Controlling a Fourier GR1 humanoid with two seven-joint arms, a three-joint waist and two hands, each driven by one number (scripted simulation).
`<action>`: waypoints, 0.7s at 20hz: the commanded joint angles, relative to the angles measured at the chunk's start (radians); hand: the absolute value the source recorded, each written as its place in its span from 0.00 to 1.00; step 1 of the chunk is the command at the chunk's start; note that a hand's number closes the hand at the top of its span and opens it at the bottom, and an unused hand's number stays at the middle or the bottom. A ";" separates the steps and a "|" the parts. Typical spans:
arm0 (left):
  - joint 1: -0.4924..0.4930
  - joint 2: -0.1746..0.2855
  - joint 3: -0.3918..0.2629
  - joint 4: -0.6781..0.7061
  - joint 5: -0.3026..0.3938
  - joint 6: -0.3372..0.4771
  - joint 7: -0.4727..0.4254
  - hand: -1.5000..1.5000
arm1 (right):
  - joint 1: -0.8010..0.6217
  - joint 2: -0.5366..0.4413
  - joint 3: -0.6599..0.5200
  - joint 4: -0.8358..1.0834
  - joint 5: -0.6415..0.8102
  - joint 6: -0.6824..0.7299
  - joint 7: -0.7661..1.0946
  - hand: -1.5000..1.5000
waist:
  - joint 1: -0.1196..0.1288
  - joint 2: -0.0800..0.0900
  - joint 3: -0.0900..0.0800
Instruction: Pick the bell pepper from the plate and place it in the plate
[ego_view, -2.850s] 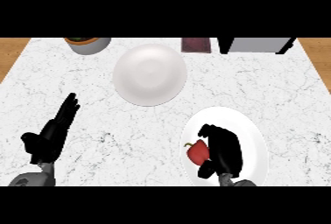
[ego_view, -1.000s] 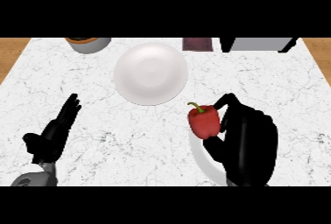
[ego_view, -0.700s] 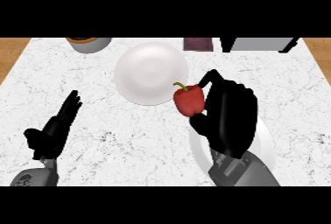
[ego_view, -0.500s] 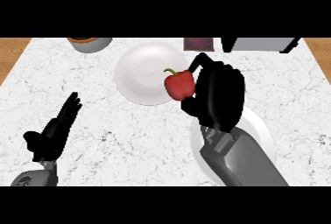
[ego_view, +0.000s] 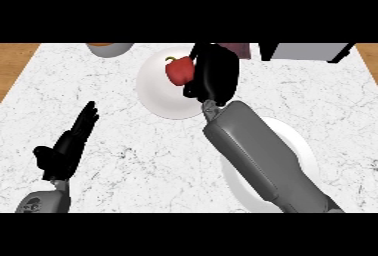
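Bell pepper (ego_view: 179, 73) grasped by right hand (ego_view: 215, 70), fingers curled round it, stem up. Pepper held over far plate (ego_view: 159, 97), on hand's left side; lowering and release judged next. Left hand (ego_view: 66, 147) rested open, lower left.

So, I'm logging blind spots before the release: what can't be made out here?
Head view, bell pepper: right side hidden by the right hand curled round it; contact with the far plate unclear.
Near plate: middle covered by the right forearm.
Grey container: cut off by the top edge.
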 joint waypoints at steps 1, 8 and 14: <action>-0.028 -0.005 -0.003 0.012 -0.011 0.009 0.023 0.50 | -0.137 0.001 0.013 0.254 -0.106 -0.152 -0.030 1.00 | 0.015 0.005 0.000; -0.023 0.003 -0.002 0.025 -0.001 -0.025 -0.006 0.50 | -0.114 0.001 0.017 0.363 -0.213 -0.454 -0.047 1.00 | 0.032 0.013 0.000; -0.059 -0.010 -0.010 0.037 -0.022 -0.003 -0.002 0.50 | -0.212 0.001 0.031 0.529 -0.343 -0.492 0.000 0.00 | 0.054 0.015 0.000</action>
